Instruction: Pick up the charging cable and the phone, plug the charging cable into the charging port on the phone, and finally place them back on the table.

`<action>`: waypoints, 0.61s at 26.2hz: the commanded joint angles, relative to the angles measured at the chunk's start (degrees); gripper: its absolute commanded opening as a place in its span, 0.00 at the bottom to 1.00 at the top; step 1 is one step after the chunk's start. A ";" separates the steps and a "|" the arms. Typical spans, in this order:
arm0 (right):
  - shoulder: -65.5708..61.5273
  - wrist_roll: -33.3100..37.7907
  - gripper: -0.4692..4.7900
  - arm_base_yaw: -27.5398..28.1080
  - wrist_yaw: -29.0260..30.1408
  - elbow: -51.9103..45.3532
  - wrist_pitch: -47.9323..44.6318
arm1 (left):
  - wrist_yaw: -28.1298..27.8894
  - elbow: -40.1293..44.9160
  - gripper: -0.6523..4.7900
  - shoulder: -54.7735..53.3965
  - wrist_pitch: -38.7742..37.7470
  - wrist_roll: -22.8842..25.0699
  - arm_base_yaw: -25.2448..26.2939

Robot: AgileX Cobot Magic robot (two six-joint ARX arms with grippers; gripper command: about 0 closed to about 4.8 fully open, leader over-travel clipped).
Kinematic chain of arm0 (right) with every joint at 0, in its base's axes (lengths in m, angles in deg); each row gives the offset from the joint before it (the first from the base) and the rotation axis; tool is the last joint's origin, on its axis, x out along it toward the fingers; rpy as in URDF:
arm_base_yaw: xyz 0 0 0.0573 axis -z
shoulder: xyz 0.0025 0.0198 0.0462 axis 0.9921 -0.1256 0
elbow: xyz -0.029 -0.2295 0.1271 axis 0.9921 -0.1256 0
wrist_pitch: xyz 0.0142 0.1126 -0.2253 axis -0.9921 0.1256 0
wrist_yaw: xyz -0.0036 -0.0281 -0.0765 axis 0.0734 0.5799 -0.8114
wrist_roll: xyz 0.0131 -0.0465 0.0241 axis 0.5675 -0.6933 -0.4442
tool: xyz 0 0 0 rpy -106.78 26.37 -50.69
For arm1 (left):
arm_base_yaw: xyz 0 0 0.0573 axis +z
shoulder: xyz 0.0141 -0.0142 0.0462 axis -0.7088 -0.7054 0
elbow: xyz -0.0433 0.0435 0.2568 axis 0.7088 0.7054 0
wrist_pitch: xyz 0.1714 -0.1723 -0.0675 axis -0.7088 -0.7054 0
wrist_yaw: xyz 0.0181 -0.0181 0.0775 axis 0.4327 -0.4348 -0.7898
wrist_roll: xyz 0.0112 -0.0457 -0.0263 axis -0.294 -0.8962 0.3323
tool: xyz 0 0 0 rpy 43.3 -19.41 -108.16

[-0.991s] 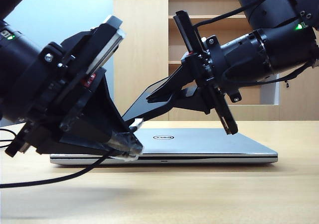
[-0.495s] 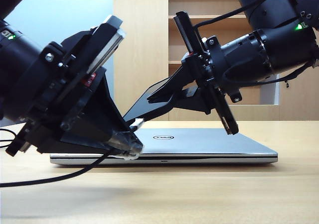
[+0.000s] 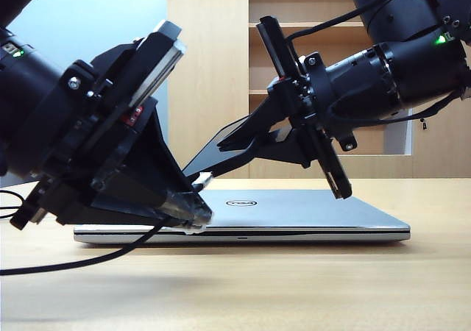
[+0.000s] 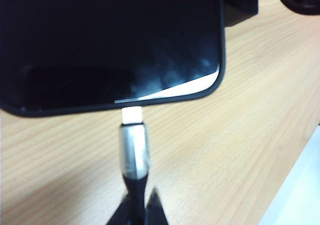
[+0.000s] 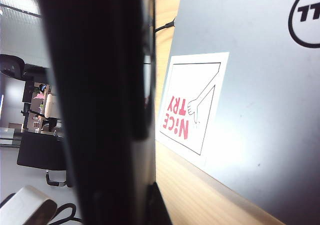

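My right gripper (image 3: 241, 144) is shut on the black phone (image 3: 202, 165), holding it tilted above the silver laptop. In the left wrist view the phone (image 4: 110, 40) fills the far side, one short edge facing my left gripper (image 4: 142, 199). That gripper is shut on the black end of the charging cable (image 3: 73, 263), just behind the silver plug (image 4: 133, 147). The plug's light tip meets the phone's short edge; the charging port itself is too small to see. In the right wrist view the phone (image 5: 100, 100) appears edge-on as a dark band, with one finger (image 5: 159, 207) beside it.
A closed silver laptop (image 3: 294, 213) lies on the beige table (image 3: 294, 287) under both grippers; its lid bears a white sticker (image 5: 192, 105). The cable trails off to the left across the table. Wooden shelving (image 3: 221, 51) stands behind.
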 commanded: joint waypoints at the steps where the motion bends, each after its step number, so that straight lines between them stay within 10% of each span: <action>1: 0.35 0.07 0.08 0.39 0.85 0.35 -2.36 | -0.44 -0.28 0.11 0.15 1.11 -0.11 0.07; 16: 0.35 1.07 0.08 0.48 2.71 0.35 -2.23 | -0.42 -0.28 0.11 0.15 0.92 -0.11 0.07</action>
